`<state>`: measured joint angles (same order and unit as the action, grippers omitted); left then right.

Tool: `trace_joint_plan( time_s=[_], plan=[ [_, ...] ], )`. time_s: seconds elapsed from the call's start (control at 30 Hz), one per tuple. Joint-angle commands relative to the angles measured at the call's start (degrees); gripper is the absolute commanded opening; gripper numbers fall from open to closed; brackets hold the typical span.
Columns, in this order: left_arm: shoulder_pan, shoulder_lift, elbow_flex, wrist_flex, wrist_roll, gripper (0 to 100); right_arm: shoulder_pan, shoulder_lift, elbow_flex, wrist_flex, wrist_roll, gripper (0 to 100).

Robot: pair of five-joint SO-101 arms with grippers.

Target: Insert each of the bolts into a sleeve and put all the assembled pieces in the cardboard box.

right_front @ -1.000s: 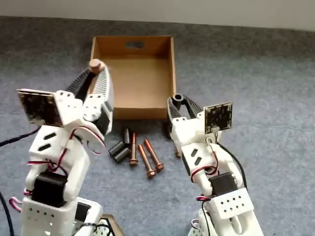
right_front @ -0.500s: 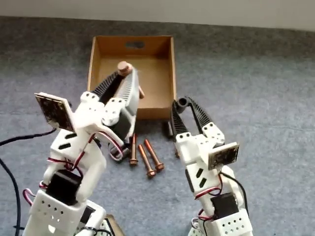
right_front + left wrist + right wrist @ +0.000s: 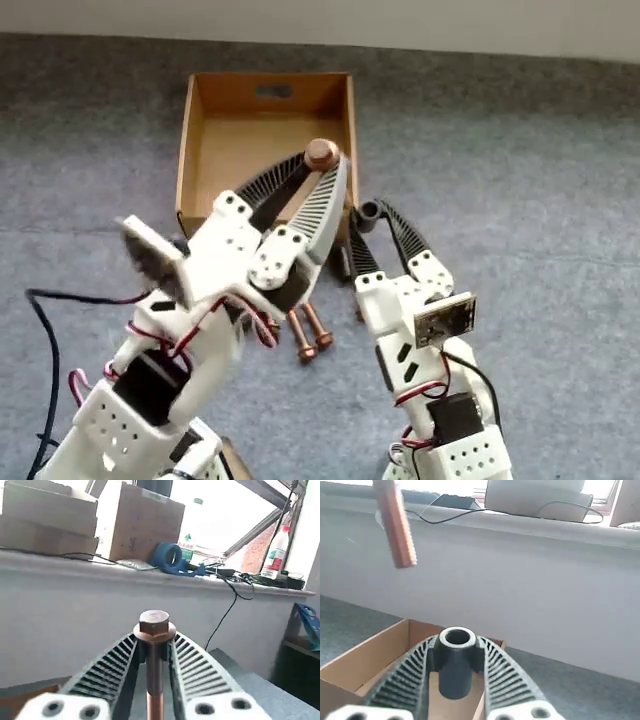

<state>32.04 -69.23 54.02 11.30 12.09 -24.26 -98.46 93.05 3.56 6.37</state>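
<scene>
Your left gripper (image 3: 320,165) is clenched on one bolt (image 3: 321,153). The bolt is copper-coloured metal with a six-sided head on a round flange. In the high view you see only this head, above the near right corner of the cardboard box (image 3: 268,82). The left wrist view adds the smooth shank (image 3: 154,685) running down between the two ribbed black fingers (image 3: 200,665). The right wrist view shows the other end of the bolt (image 3: 396,530), which is threaded. This end hangs free in the air and is apart from the sleeve.

Your right gripper (image 3: 370,213) grasps one sleeve (image 3: 366,209) just outside the near right corner of the box. The sleeve is a dark grey tube, matte and smooth. In the right wrist view it stands upright between the fingertips (image 3: 456,675), and its round bore is open on top. The brown box wall (image 3: 365,660) lies behind it.

The box is plain cardboard and has a slot cut in its far wall. It rests on the table (image 3: 520,150), which has a grey, carpet-like cover.

Two more bolts (image 3: 308,332) lie side by side on this cover between the two arms, partly hidden by the left arm. A dark piece (image 3: 341,262) lies near the box wall; you cannot tell from here whether it is a sleeve.
</scene>
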Motion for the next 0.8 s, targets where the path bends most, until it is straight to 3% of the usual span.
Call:
trace_joint_plan(
  time_s=[0.0,0.23,0.77],
  plan=[
    [1.0,5.1,-4.9,-1.4,-0.6,1,-0.4,-0.8,-0.5,0.0,0.7,0.6],
    [1.0,13.8,-8.0,-1.4,-0.6,1,-0.3,-0.8,-0.5,0.0,0.8,0.6],
    [1.4,7.0,-8.0,2.5,-0.6,1,-0.3,-0.8,-0.5,0.0,0.7,0.6]
  ],
)
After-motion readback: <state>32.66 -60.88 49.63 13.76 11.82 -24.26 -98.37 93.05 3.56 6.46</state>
